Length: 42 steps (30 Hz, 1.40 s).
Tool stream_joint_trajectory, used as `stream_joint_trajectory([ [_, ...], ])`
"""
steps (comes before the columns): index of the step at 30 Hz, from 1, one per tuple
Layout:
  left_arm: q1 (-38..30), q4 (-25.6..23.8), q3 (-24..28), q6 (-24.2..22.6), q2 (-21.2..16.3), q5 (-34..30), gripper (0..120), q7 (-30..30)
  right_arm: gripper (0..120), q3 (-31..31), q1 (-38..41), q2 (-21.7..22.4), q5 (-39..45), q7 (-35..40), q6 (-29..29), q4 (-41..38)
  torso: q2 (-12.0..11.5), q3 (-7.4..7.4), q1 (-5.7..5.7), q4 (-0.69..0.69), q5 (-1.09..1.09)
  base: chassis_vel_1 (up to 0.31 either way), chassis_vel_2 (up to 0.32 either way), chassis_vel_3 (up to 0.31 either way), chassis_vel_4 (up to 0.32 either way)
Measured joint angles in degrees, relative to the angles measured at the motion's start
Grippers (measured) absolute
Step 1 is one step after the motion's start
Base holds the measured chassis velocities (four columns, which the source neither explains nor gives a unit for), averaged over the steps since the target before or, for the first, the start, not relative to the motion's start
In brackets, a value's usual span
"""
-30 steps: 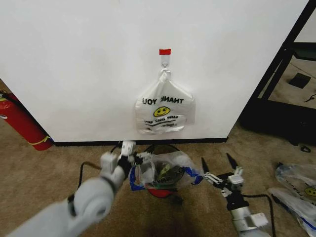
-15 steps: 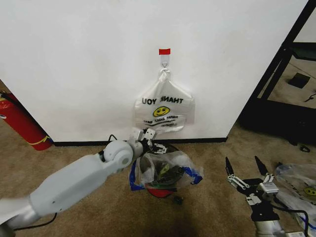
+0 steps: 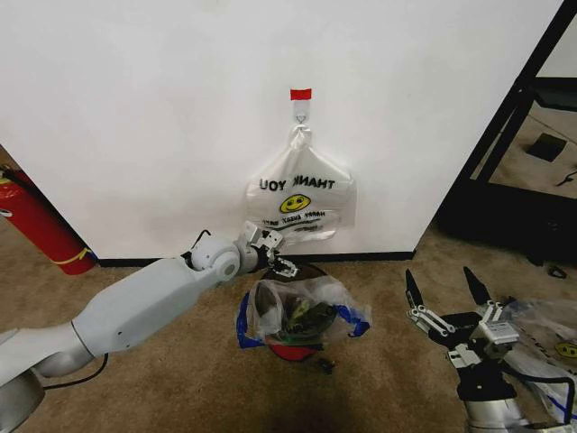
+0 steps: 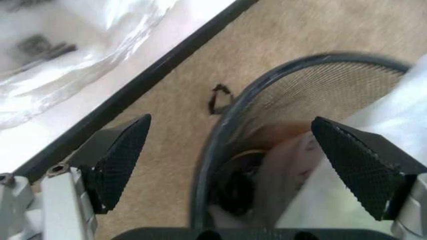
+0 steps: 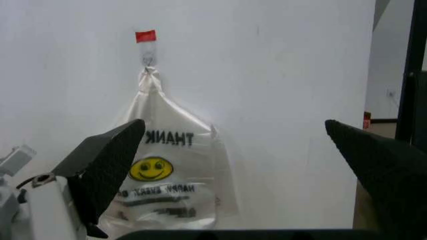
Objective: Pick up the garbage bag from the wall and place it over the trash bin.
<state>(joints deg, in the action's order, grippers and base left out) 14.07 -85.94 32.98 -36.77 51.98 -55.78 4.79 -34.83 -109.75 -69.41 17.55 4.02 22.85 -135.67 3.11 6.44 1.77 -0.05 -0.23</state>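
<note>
Head view: the bag (image 3: 302, 310) is lying over the bin (image 3: 293, 347) below the wall; the left gripper (image 3: 279, 255) is hovering at its rear rim, the right gripper (image 3: 442, 295) waiting aside, jaws spread. Left wrist view: spread jaws are straddling the bin's rim (image 4: 220, 125).

Three smiley bags: one on wall (image 3: 300, 200), one over bin (image 3: 302, 309), one on floor (image 3: 552, 347). One fire extinguisher (image 3: 34, 221).

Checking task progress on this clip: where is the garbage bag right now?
In the head view, the garbage bag is draped over the trash bin on the carpet, below the wall bag, with the left hand open at the bin's far rim.
</note>
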Motion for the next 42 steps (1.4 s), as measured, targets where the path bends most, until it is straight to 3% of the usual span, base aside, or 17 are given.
stream_joint_trajectory([
  [9, -0.7, 4.2, 2.0, 0.3, 1.5, 6.0, 87, 2.7, 100, -0.3, -0.2, 0.2, 0.6, 0.1, -0.3, -0.7, 0.0, 0.00, 0.00, -0.01, 0.00, 0.000, 0.000, 0.000, 0.000],
  [17, -1.1, 6.6, 3.5, 0.4, 2.8, 7.7, 63, 3.8, 100, -0.7, -0.5, 0.1, 0.6, 0.1, 0.1, -0.6, 0.0, 0.00, 0.00, -0.02, -0.01, 0.000, 0.000, 0.000, 0.000],
  [18, -1.2, 7.0, 3.8, 0.5, 3.1, 7.7, 55, 3.9, 100, -0.7, -0.5, 0.1, 0.6, 0.1, 0.2, -0.6, 0.0, 0.00, 0.00, -0.01, 0.00, 0.000, 0.000, 0.000, 0.000],
  [31, -3.4, 7.5, 6.2, -0.2, 4.1, 3.9, 8, 4.5, 100, -0.5, -0.4, -0.1, 0.6, 0.3, 0.6, -0.1, 0.0, 0.00, 0.00, -0.01, 0.01, 0.000, 0.000, 0.000, 0.000],
  [37, -3.2, 7.0, 5.7, -1.0, 4.2, 1.6, 1, 2.9, 100, -0.5, -0.5, -0.2, 0.7, 0.4, 0.7, 0.1, 0.0, -0.01, -0.01, -0.02, 0.01, 0.000, 0.000, 0.000, 0.000],
  [42, 0.7, 3.2, 0.7, -2.5, 3.0, -6.1, 0, -4.2, 100, -0.6, -0.4, -0.4, 1.0, 0.8, 0.8, 0.8, 0.0, 0.00, 0.00, -0.04, -0.01, 0.000, 0.000, 0.000, 0.000],
])
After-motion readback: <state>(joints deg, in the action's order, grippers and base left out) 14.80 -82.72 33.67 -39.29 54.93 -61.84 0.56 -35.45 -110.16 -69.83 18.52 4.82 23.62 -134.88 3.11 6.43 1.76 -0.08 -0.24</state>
